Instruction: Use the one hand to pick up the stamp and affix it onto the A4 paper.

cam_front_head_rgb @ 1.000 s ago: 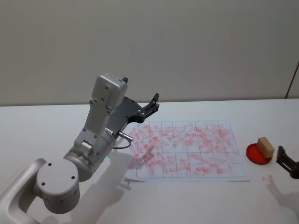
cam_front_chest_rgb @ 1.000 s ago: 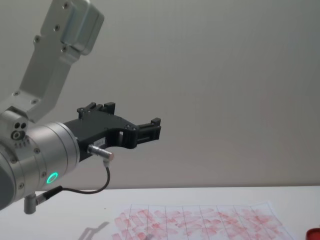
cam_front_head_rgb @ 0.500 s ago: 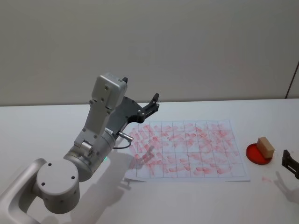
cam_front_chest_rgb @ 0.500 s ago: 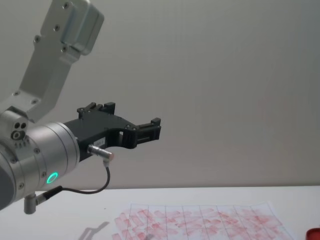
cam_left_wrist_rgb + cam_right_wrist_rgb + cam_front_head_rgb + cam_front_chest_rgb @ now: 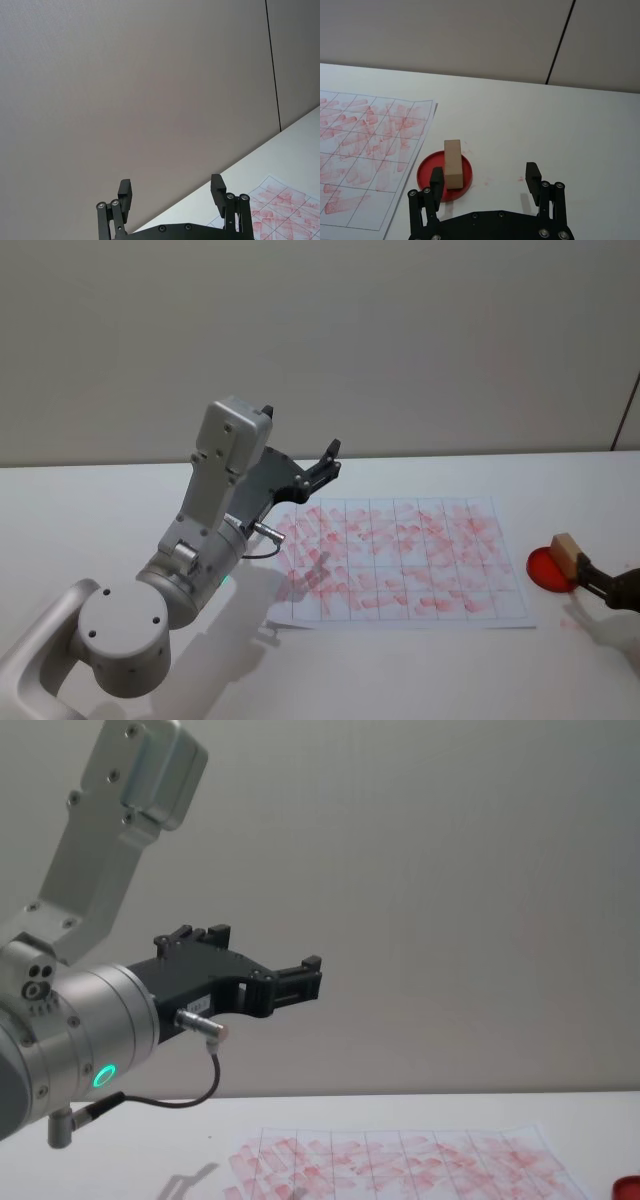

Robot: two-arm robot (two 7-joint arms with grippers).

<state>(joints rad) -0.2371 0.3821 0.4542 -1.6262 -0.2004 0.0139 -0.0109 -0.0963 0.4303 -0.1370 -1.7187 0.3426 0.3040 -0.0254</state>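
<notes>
We are at the reach-in for the pick. The right gripper (image 5: 485, 184) hangs low over the desk (image 5: 580, 130) with its fingers (image 5: 532, 176) spread wide and nothing between them yet. The stamp (image 5: 453, 163) sits on the red ink pad (image 5: 425, 172), just off the edge of the A4 paper (image 5: 400, 560) at its 3 o'clock in the head view. There the right gripper comes at it from about 4 o'clock.

In the right wrist view the block lies just beside one finger rather than in the middle of the gap. We judge that closing from here would shove it across the pad or tip it. We should first slide sideways until the block is centred, then close gently on its long flat sides, keeping the inked face level. A straight lift should follow, so the pad is not dragged along.

The left gripper (image 5: 170, 192) is parked in the air near the paper's 10 o'clock corner, fingers spread and empty.
</notes>
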